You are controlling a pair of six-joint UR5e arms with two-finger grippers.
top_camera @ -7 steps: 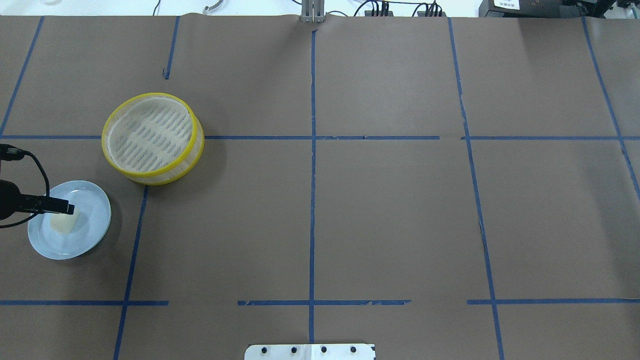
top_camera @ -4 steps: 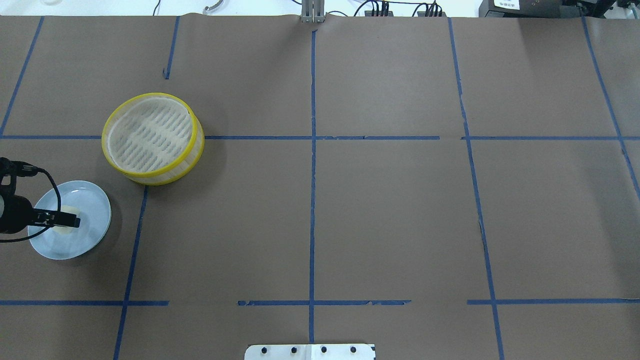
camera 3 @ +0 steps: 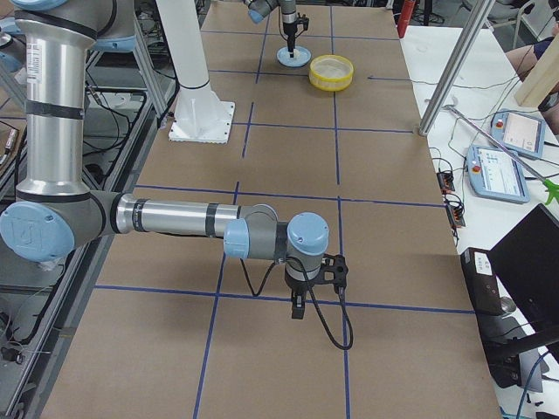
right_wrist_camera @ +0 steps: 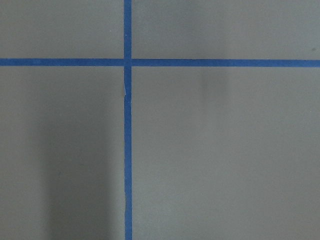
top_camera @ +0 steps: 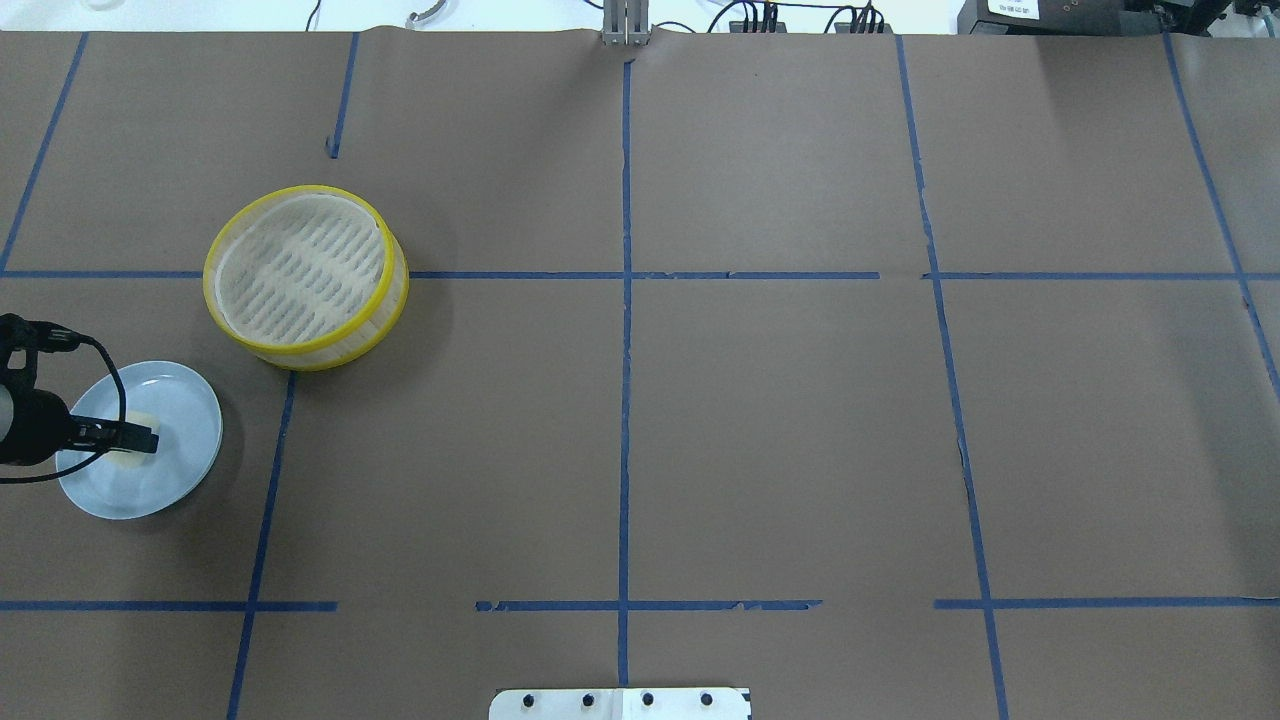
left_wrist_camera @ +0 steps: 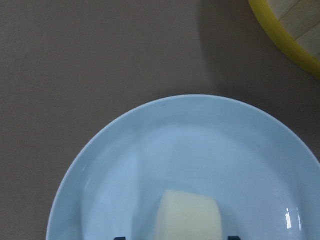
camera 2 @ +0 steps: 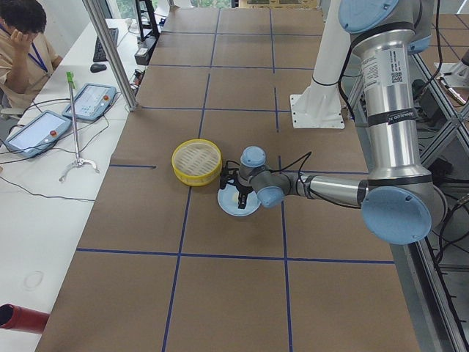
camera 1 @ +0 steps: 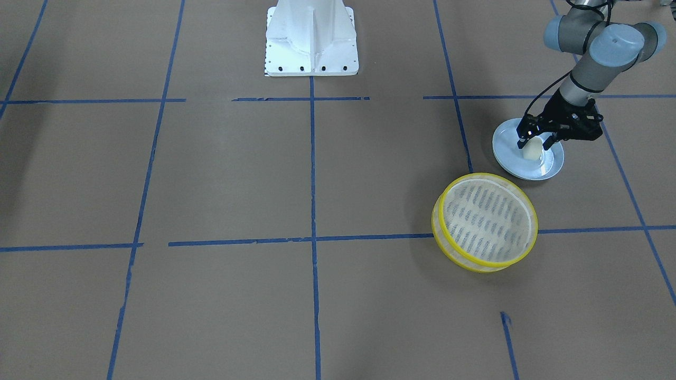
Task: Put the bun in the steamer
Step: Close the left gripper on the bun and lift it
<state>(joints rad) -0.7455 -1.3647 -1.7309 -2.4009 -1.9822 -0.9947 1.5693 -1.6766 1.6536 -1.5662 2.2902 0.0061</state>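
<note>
**Two fingers astride the bun, no squeeze yet**

From where I stand, the left gripper hangs low over the light blue plate and points straight down. The bun sits between its black fingers. The wrist camera settles the matter. A fingertip peeks in on either side of the bun, each with a sliver of plate showing between. So the jaws are parted a little wider than the bun and have hold of nothing. That stance makes sense to me, since it lets the fingers slip down past the bun's sides before they pinch.

The bun rests on the plate, not in the steamer. The steamer waits just beside the plate without touching it, open side up, its slotted floor showing whole. With the two so near, I'd judge the carry a short one. The lift only needs to clear the yellow rim.

The right gripper is well apart, toward the other end of the desk. Its own camera looks down at nothing but blue tape lines. It shows only in the side view, where I can tell that it is parted. I reckon it simply stands out of the way.
</note>
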